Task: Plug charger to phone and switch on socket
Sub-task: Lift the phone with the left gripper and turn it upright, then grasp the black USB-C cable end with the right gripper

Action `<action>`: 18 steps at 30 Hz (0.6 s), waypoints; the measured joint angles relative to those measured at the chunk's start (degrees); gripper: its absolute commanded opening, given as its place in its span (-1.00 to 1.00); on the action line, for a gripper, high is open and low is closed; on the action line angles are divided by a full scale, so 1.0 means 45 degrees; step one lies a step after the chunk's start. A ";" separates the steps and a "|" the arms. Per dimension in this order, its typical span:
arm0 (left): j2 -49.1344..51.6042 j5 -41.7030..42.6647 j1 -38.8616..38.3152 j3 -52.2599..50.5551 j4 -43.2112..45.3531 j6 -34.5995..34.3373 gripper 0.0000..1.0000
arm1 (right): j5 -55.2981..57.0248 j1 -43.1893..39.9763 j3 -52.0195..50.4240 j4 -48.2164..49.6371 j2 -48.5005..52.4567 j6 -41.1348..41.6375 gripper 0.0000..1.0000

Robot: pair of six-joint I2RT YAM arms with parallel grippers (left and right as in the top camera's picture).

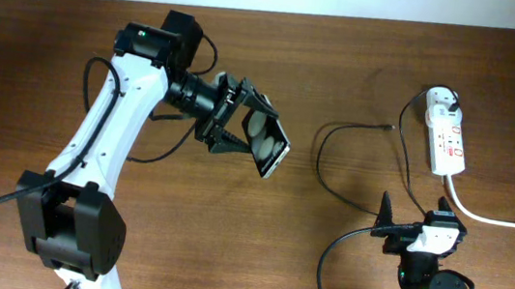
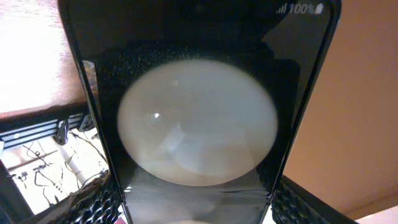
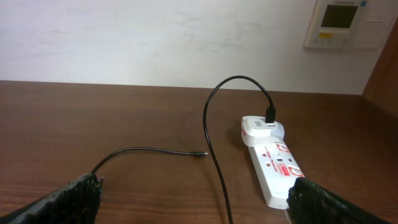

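My left gripper is shut on the phone, a black slab with two white round spots, and holds it tilted above the table near its middle. In the left wrist view the phone fills the frame between my fingers. The charger's thin black cable loops on the table, its connector tip lying free; its white plug head sits in the socket, a white power strip at the far right. In the right wrist view the tip and socket lie ahead of my open, empty right gripper.
The socket's thick white cord runs off to the right edge. The right arm's base stands at the front right. A wall controller hangs on the wall behind the table.
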 measured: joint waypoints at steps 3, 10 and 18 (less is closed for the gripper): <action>0.0000 -0.0005 0.0000 0.0000 0.0005 0.0403 0.50 | 0.0000 0.0000 0.0000 0.0000 0.0000 -0.0010 0.97; 0.0000 -0.0005 0.0053 0.0000 0.0233 0.1234 0.52 | -0.0534 0.0000 0.0000 0.0049 0.0000 0.0801 0.97; 0.0000 -0.0491 0.0908 0.0000 0.0253 0.2501 0.52 | -1.2303 0.0024 0.0000 0.0306 0.0000 1.4226 0.97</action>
